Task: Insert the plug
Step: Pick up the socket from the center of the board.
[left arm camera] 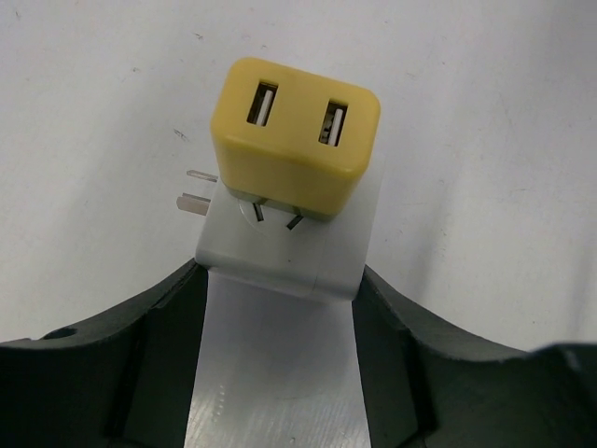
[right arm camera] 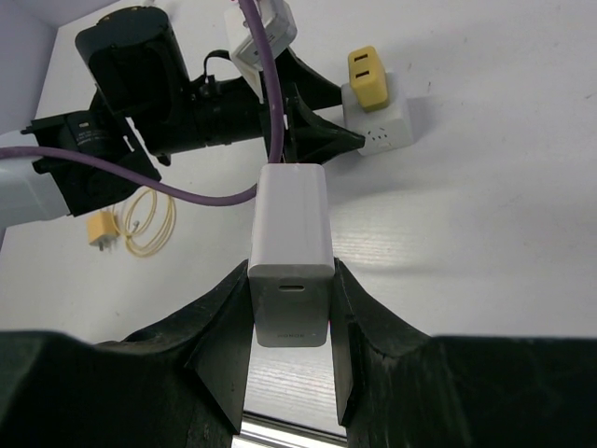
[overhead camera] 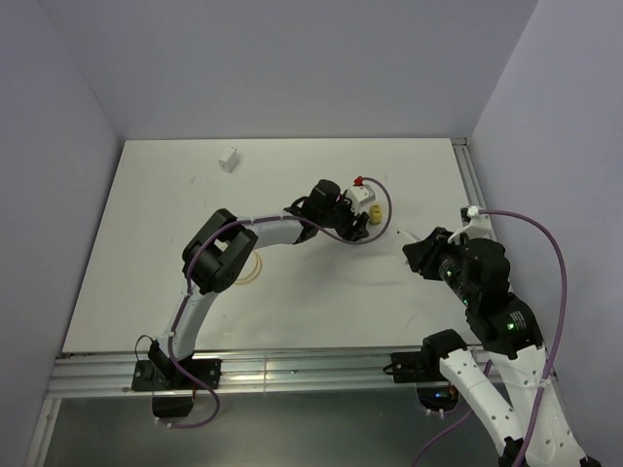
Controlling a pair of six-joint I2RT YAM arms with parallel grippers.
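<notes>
while right gripper clamps white charger, left gripper straddles socket block, grip unclear; firm that up before pushing in.

A white table carries a white adapter block, a small white cube and a coiled yellow cable.

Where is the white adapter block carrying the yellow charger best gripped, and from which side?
I would grip the white adapter block on its two flat, parallel side faces, coming from the end opposite the yellow charger. The prongs and charger occupy the far end; the near end is bare.
</notes>
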